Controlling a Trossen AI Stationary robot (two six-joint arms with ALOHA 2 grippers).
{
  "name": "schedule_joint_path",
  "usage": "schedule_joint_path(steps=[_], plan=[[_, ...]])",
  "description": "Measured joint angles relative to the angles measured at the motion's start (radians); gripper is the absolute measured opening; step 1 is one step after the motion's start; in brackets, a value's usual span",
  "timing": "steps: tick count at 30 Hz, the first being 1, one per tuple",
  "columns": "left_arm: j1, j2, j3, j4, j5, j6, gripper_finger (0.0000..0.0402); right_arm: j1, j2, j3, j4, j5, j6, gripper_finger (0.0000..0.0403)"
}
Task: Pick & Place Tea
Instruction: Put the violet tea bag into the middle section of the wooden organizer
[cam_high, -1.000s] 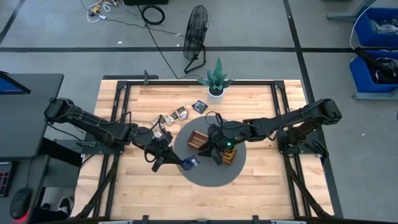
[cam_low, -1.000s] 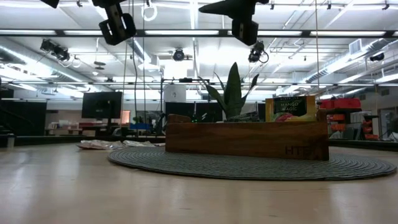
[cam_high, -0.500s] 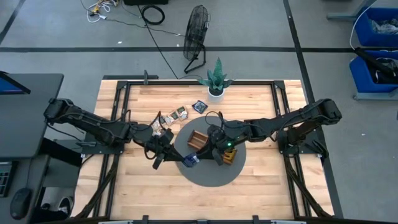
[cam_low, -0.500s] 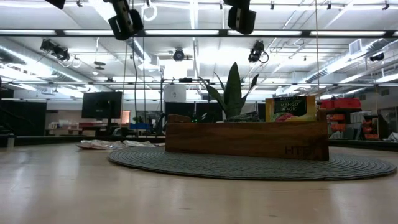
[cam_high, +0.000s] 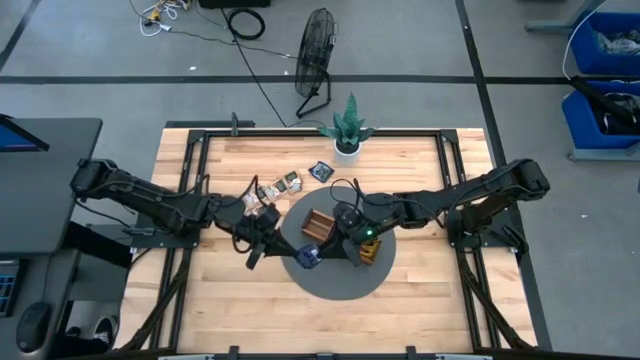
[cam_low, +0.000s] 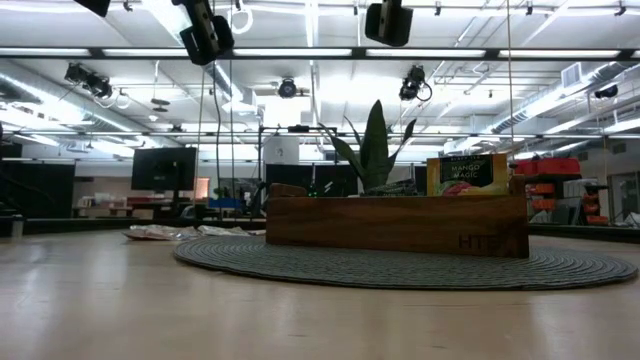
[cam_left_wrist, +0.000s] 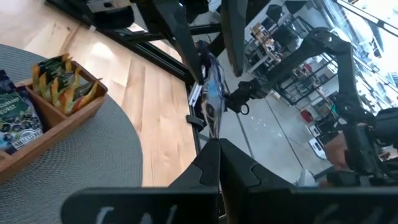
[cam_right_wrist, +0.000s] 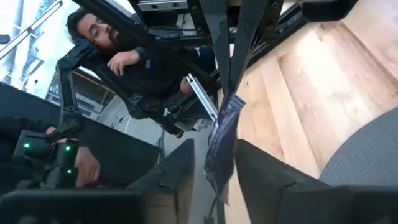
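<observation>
A dark navy tea sachet hangs in the air above the round grey mat, just left of the wooden tray. My left gripper is shut on it. My right gripper is open, with one finger on each side of the sachet, touching nothing that I can see. The tray holds yellow-orange sachets and dark ones. Several more sachets lie flat on the table beyond the mat. My left gripper pinches the navy sachet between its two fingers at one edge, reaching level from the table's left. The sachet is lifted clear and stands on edge, sticking out past the fingertips toward the right gripper.
A potted plant stands at the far edge of the table. The tray sits on the mat, with a yellow sachet upright at its right end. A person is beyond the table's left side. Bare wood lies near the front edge.
My left gripper has carried the navy sachet a little toward the table's right and up, bringing it between the right gripper's fingers. The right gripper has risen slightly. The sachets in the tray and on the table have kept still.
</observation>
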Motion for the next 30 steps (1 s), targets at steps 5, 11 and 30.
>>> schedule_joint_path(steps=[5,11,30], plan=[[0.0,0.0,0.0,0.0,-0.001,-0.002,0.0,-0.004,0.0,0.0,-0.007,-0.001,0.008,0.0061],[0.0,0.0,0.0,0.005,-0.015,-0.002,0.0005,-0.007,0.0,0.0,-0.006,-0.033,0.025,0.0009],[-0.047,-0.073,0.002,0.335,-0.067,0.756,0.0133,-0.058,0.0,0.0,0.373,-0.364,0.37,0.0001]])
